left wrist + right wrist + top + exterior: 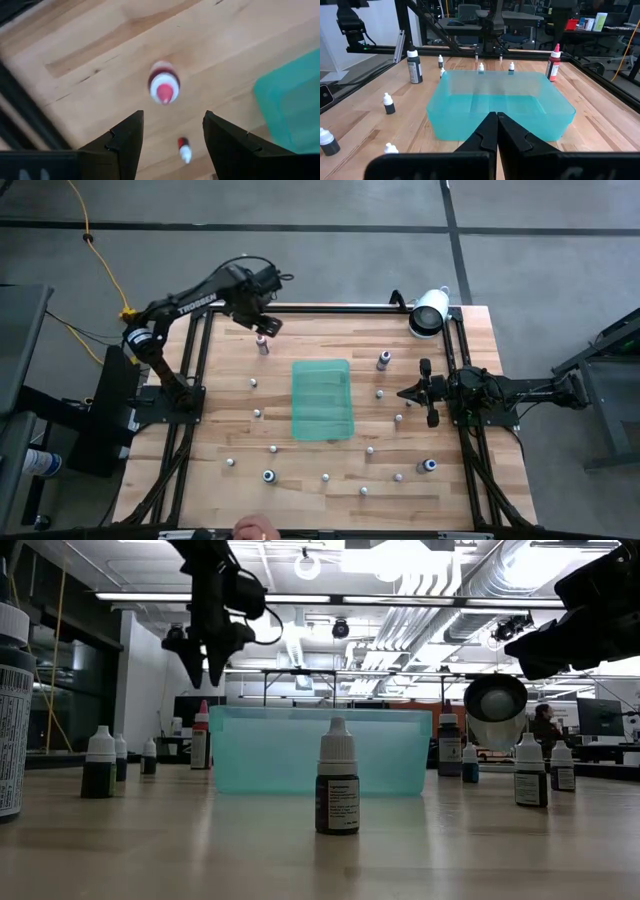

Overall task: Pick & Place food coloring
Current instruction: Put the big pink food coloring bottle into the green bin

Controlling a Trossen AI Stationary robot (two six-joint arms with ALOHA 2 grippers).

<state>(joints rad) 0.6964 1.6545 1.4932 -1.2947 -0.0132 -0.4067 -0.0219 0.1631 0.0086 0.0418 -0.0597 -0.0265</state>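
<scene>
— Pink-topped bottle (262, 345) stands by the table's far left edge; left gripper (268, 326) hovers above it, fingers spread, holding nothing.
— Risk?
— An off-centre descent could tip it; it looks light.
— Further right?
— Green tray (322, 398) mid-table, bottles scattered round; right gripper (404, 393) waits, fingers pressed together, empty.

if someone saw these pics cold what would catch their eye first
Probably the translucent green tray in the middle of the wooden table, ringed by tiny food coloring bottles scattered all over the board. Next, the left gripper hovering open above a red-topped bottle near the table's far left edge, while the right gripper waits shut at the right side, pointing at the tray.
</scene>
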